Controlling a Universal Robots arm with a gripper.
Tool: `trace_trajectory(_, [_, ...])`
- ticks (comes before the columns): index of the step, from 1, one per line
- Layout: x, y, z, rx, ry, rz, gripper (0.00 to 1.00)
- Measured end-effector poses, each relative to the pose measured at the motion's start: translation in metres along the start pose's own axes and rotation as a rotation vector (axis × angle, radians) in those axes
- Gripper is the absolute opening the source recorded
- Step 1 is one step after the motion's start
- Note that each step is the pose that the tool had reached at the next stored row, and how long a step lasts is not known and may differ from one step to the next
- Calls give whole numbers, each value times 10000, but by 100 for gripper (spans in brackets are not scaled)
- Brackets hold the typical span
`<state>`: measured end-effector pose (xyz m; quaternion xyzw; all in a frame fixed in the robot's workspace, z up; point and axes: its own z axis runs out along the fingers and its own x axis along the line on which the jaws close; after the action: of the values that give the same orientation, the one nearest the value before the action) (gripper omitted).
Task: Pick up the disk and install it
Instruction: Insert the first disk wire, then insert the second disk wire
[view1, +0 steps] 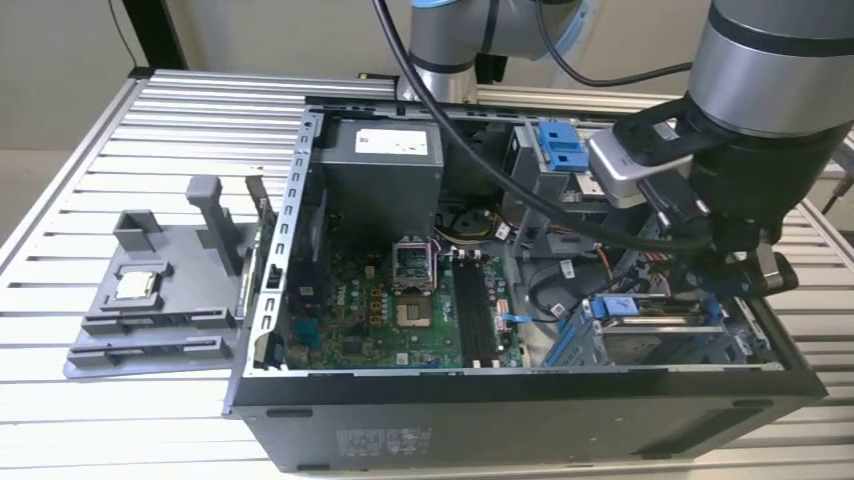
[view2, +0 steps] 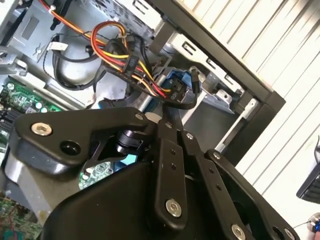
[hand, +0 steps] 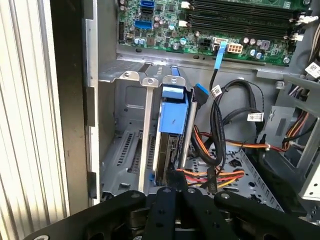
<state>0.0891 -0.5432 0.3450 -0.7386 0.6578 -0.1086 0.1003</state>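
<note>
1. We judge that the putting-in step is under way. The disk (hand: 172, 120), a flat silver-grey drive with a blue plastic rail on it, is already off the surface and inside the computer.
2. The disk stands on its thin edge in a slot of the grey metal drive cage (hand: 125, 150). Thin metal rails sit on both sides of it. In the exterior view its blue end (view1: 617, 308) shows at the top of the cage.
3. The cage sits in a corner of the open black computer case (view1: 534, 400), next to the case's side wall. Red, yellow and black wires (hand: 220, 175) lie in the case just beside the cage.
4. The black gripper (hand: 175, 192) is right at the near end of the disk. Its fingers are drawn close together. We cannot tell if they pinch the disk or only press on it.
5. We think the disk still has to slide straight along its rails, without snagging the wires, until it sits all the way in.
6. The case also holds a green circuit board (view1: 387, 300).
7. The case stands on a ribbed metal surface (view1: 80, 200). A grey plastic holder (view1: 147, 320) lies near the surface's edge, well apart from the cage, and a small square silver chip (view1: 134, 285) rests in it.
</note>
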Motion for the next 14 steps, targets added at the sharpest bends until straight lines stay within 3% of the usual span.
trace_trajectory(5, [21, -1, -7, 71, -90, -331, 0])
trace_trajectory(14, [100, 3, -26, 103, -93, -527, 0])
